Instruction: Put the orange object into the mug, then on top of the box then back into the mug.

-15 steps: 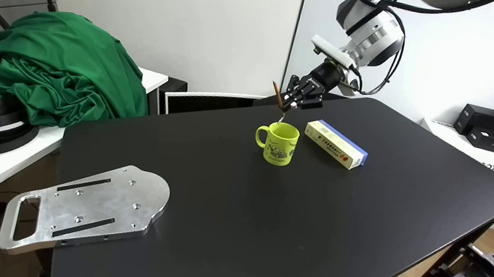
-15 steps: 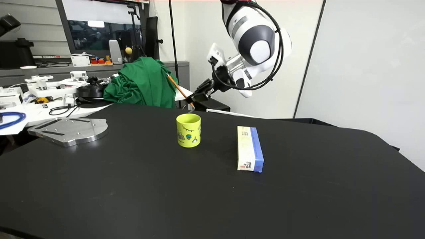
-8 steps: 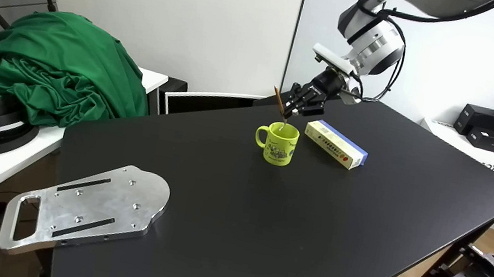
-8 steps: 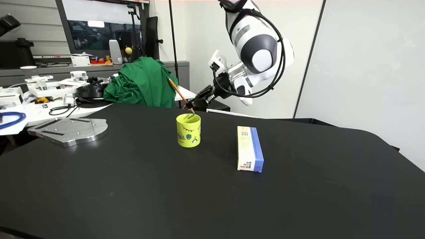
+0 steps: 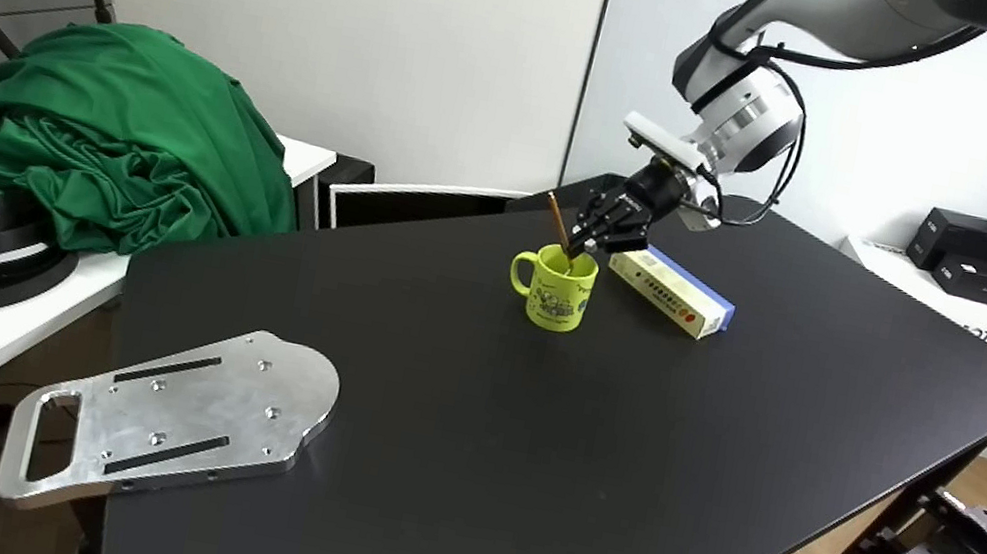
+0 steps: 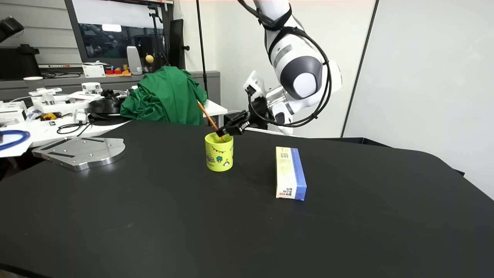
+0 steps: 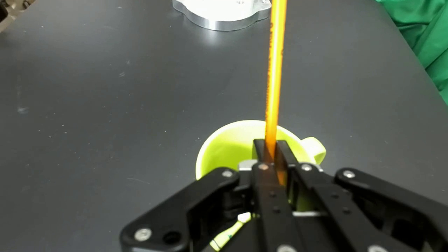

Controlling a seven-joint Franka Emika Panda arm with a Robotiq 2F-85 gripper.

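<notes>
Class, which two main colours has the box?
Cream and blue; the box shows best in an exterior view.

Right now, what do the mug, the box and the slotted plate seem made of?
Mug: probably glazed ceramic, from its smooth printed wall, though plastic is possible.
Box: likely smooth printed cardboard, with flat panels, straight edges and lettering.
Slotted plate: bare metal, perhaps aluminium, given its silvery sheen and crisply cut slots.

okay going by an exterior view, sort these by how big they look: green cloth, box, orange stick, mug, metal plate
In an exterior view, largest to smallest:
Green cloth
Metal plate
Box
Mug
Orange stick, partly hidden
</notes>
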